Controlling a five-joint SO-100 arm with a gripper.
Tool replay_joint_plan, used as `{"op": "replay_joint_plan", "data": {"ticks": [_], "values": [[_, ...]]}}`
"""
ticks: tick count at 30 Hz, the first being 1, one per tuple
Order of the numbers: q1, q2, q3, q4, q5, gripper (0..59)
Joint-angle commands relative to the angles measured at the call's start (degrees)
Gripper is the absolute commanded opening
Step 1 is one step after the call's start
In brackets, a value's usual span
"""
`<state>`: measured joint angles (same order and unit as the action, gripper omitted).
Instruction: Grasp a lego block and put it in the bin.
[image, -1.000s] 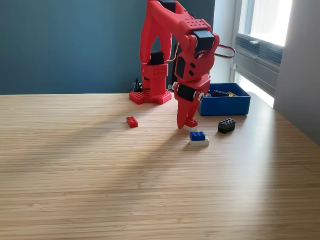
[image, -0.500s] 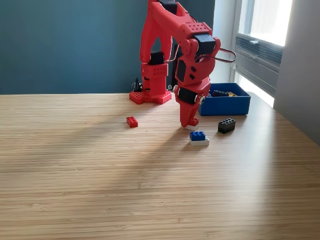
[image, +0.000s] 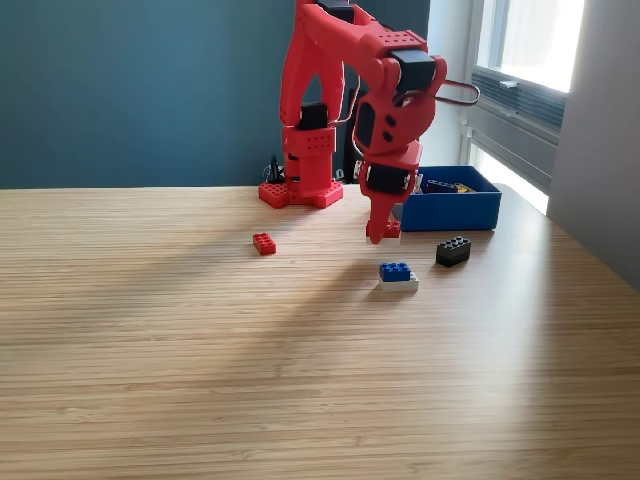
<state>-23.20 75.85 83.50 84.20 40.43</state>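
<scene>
Exterior view: the red arm's hand (image: 380, 236) hangs above the bench (image: 300, 350), closed on a small red-and-white lego block (image: 389, 230). The blue bin (image: 450, 208) sits near the bench's far right edge. Blue-on-white (image: 397, 275), black (image: 453, 250) and red (image: 264, 243) bricks lie on the bench.

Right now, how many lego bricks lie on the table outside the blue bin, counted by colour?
Red brick: 1
Blue brick: 1
White brick, under the blue one: 1
Black bricks, one on the other: 2
Total: 5
Not counted: the red piece that the pincer seems to hold above the table.
</scene>
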Motion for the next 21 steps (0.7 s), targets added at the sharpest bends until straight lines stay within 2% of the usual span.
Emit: {"op": "replay_joint_plan", "data": {"ticks": [1,10,21], "values": [[-0.6,2.6,-9.7,4.1,-4.8,0.0],[-12.7,13.5,-6.0,4.2,-12.4,0.0],[-33.2,19.1,-3.2,6.0,-15.0,0.0]]}}
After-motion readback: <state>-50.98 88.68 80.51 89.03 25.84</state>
